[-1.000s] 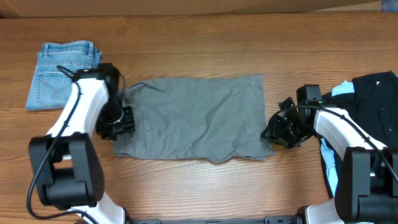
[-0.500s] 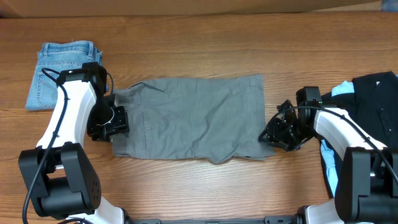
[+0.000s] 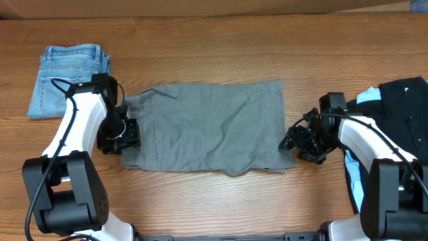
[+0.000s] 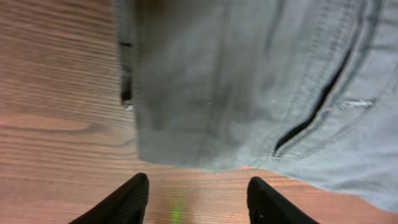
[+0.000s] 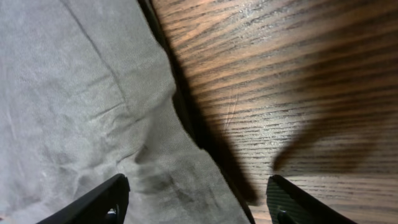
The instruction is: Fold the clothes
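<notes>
Standing open, the left jaws show both fingers (image 4: 132,199) spread over bare tabletop (image 3: 214,47), just short of the left edge of the shorts (image 3: 210,127); nothing lies between them. The right jaws are likewise parted wide, with the shorts' right edge beneath the gap, gripping nothing. Shorts lie flat and wrinkled, mid-tabletop. Surface: brown wood grain, slight sheen. Folded denim (image 3: 67,77) at far left, black garment (image 3: 401,100) at right edge, both apart from the shorts.

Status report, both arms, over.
Left tool open at waistband end. Right tool open at hem. Grey shorts lying flat, ungripped. Denim shorts, black garment lie apart.
</notes>
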Robot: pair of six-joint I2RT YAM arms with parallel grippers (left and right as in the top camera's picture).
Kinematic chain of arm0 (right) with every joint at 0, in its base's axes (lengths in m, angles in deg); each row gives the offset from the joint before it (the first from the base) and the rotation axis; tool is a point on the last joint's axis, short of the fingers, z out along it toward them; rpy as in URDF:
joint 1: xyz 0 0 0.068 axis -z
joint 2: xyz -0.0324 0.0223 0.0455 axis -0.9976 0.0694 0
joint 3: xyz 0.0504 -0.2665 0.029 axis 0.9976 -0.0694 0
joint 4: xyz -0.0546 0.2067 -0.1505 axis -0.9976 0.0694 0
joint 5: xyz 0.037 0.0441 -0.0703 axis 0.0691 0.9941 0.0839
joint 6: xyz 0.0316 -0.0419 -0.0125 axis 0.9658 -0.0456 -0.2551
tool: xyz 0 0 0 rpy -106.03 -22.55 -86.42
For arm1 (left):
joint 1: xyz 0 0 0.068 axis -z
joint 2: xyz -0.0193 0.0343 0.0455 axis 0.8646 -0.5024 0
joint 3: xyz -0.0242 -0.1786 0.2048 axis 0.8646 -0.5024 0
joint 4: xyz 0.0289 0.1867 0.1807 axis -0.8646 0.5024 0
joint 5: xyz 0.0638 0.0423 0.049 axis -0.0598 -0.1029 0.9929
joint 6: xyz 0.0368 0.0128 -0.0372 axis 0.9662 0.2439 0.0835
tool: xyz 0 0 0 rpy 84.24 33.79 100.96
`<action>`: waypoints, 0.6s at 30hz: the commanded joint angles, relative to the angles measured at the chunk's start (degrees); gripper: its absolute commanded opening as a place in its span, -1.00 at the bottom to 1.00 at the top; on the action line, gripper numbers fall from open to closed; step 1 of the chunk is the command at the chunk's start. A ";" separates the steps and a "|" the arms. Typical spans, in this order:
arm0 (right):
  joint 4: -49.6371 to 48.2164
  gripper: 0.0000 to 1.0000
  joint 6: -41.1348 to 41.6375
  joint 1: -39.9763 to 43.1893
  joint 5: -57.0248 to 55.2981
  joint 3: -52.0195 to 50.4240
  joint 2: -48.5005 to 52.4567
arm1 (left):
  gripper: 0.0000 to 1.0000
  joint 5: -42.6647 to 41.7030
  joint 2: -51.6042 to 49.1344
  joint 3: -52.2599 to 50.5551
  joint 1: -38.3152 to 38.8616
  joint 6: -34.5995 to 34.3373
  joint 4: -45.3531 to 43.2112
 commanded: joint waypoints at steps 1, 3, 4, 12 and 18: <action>-0.24 0.51 0.00 0.22 0.46 -0.09 -1.75 | 0.14 2.21 1.07 1.22 -0.28 -2.47 -0.98; -0.20 0.51 0.02 0.22 0.48 -0.09 -1.75 | 0.16 2.27 1.07 1.20 -0.24 -2.47 -1.14; -0.17 0.52 0.02 0.22 0.48 -0.09 -1.75 | 0.17 2.34 1.07 1.20 -0.24 -2.45 -1.14; 0.31 0.52 0.28 0.22 0.50 -0.09 -1.75 | 0.19 5.66 1.07 -2.40 -0.28 -2.51 -2.40; 0.48 0.52 0.28 0.22 0.48 -0.09 -1.75 | -0.07 4.11 1.07 -5.09 -0.28 -2.47 -4.52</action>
